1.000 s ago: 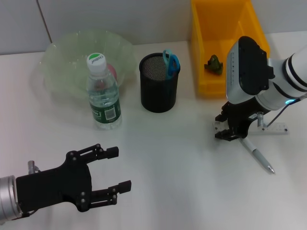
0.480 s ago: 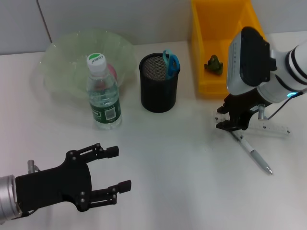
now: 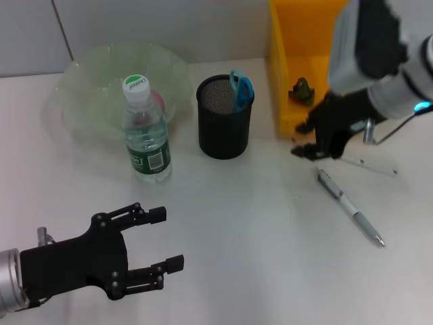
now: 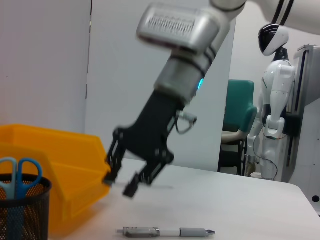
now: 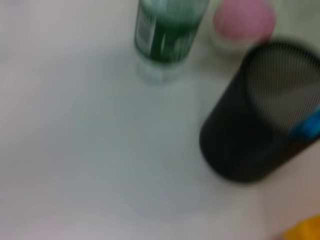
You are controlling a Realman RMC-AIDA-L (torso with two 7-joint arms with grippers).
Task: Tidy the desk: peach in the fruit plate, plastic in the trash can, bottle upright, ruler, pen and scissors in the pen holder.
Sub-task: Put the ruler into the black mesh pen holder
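The black mesh pen holder (image 3: 224,116) held blue-handled scissors (image 3: 241,88); the peach (image 3: 154,100) sat in the clear fruit plate (image 3: 95,81), and green plastic (image 3: 302,89) lay in the yellow trash can (image 3: 287,47). The right gripper (image 3: 310,139) hovered, fingers gripping the clear ruler, just above the desk (image 3: 237,223). The slim silver pen (image 3: 350,206) lay flat nearby. The left gripper (image 3: 166,238) rested spread wide. The bottle (image 3: 145,132) stood upright.

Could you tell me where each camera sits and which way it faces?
Head view: high on the robot, facing down at the table; shows the left hand and right hand.
Left wrist view: low by the table, facing across at the right hand above the pen.
Right wrist view: faces down at the pen holder and bottle; no hand shows.
All views share the pen holder.
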